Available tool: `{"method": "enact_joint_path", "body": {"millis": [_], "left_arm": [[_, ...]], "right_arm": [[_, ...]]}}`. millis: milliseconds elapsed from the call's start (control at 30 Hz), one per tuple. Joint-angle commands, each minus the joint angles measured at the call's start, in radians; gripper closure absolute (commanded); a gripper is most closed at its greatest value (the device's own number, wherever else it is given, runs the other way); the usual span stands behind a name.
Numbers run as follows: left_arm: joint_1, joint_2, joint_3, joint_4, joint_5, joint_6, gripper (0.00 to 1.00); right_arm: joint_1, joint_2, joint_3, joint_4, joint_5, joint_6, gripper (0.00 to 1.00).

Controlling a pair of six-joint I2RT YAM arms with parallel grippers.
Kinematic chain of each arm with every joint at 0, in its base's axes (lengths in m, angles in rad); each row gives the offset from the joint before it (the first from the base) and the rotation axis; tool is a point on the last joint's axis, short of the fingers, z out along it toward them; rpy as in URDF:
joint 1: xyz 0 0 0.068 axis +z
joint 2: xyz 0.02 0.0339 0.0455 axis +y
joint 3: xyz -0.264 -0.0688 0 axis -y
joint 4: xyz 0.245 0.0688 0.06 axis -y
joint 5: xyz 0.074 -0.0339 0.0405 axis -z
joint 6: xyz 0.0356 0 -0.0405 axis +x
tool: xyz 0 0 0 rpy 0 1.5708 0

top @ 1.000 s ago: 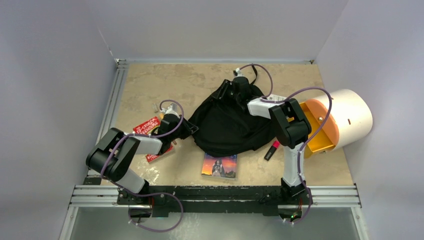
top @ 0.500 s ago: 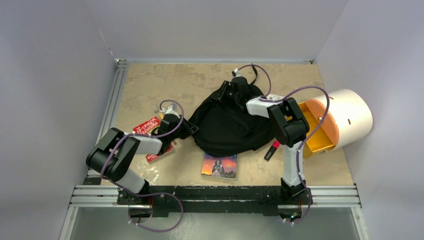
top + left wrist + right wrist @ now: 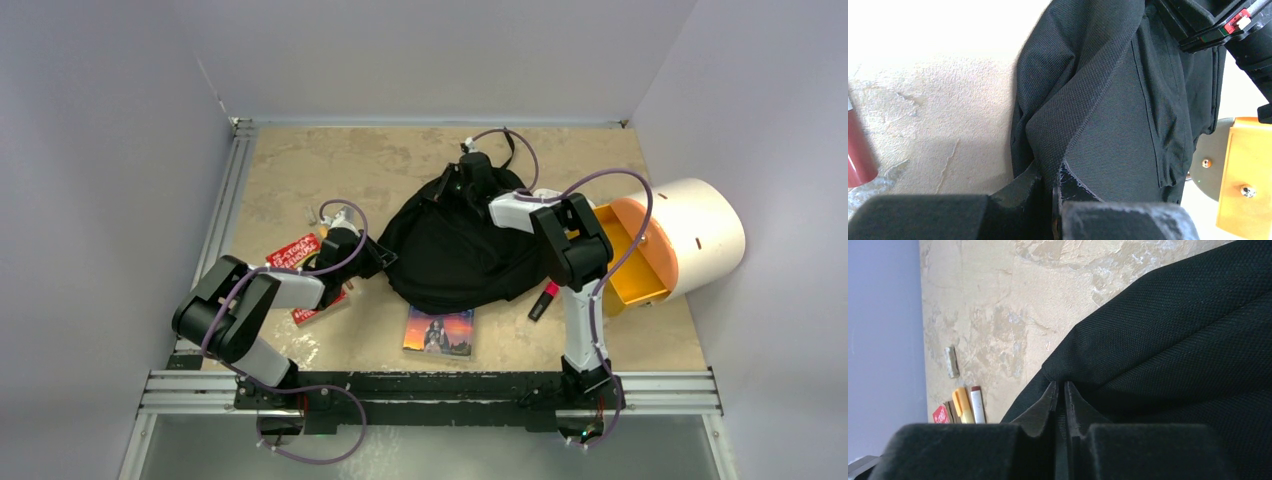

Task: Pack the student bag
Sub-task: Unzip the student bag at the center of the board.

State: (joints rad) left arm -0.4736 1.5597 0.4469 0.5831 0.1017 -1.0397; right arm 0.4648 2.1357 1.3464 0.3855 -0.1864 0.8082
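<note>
The student bag (image 3: 450,255) is a soft black backpack lying slumped in the middle of the table. My left gripper (image 3: 384,258) is at its left edge; in the left wrist view the left gripper (image 3: 1052,176) is shut on a folded fabric edge of the bag (image 3: 1108,115). My right gripper (image 3: 462,178) reaches over the bag's far top. From the right wrist, the right gripper (image 3: 1060,388) has its jaws pinched together on the bag's black fabric (image 3: 1178,340), with only a thin slit between the fingers.
A small picture book (image 3: 439,331) lies in front of the bag, a red book (image 3: 296,258) under my left arm. A red marker (image 3: 543,300) sits right of the bag beside the cream-and-orange cylinder (image 3: 690,235). Yellow (image 3: 963,405) and white (image 3: 977,404) markers lie far left.
My right gripper has shifted slightly left along the bag's top and its jaws have closed onto the fabric. The left arm and bag have stayed put.
</note>
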Motion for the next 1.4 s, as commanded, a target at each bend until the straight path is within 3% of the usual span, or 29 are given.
{"method": "enact_joint_path", "body": {"millis": [0, 100, 467, 700, 867, 1000, 1133, 1367], "left_arm": [[-0.017, 0.013, 0.006, 0.025, 0.030, -0.011, 1.00], [-0.016, 0.015, 0.008, 0.027, 0.034, -0.013, 1.00], [-0.010, 0.012, 0.025, 0.022, 0.068, -0.018, 1.00], [-0.009, -0.036, 0.089, -0.093, 0.072, 0.053, 0.99], [-0.009, -0.096, 0.108, -0.172, 0.058, 0.097, 0.62], [-0.010, -0.161, 0.130, -0.202, 0.013, 0.176, 0.44], [-0.010, -0.195, 0.169, -0.224, -0.047, 0.299, 0.39], [-0.010, -0.186, 0.225, -0.132, -0.095, 0.540, 0.41]], "right_arm": [[0.009, -0.025, 0.014, 0.014, -0.024, -0.007, 0.94], [0.009, -0.052, 0.012, 0.021, -0.028, -0.015, 1.00], [0.017, -0.189, -0.034, 0.051, 0.019, -0.108, 1.00], [0.050, -0.207, -0.034, 0.036, 0.054, -0.172, 1.00], [0.081, -0.203, -0.008, 0.022, 0.069, -0.197, 1.00], [0.089, -0.205, 0.001, 0.015, 0.064, -0.189, 1.00], [0.089, -0.205, 0.016, -0.005, 0.071, -0.178, 1.00], [0.089, -0.208, 0.055, -0.062, 0.080, -0.101, 1.00]]}}
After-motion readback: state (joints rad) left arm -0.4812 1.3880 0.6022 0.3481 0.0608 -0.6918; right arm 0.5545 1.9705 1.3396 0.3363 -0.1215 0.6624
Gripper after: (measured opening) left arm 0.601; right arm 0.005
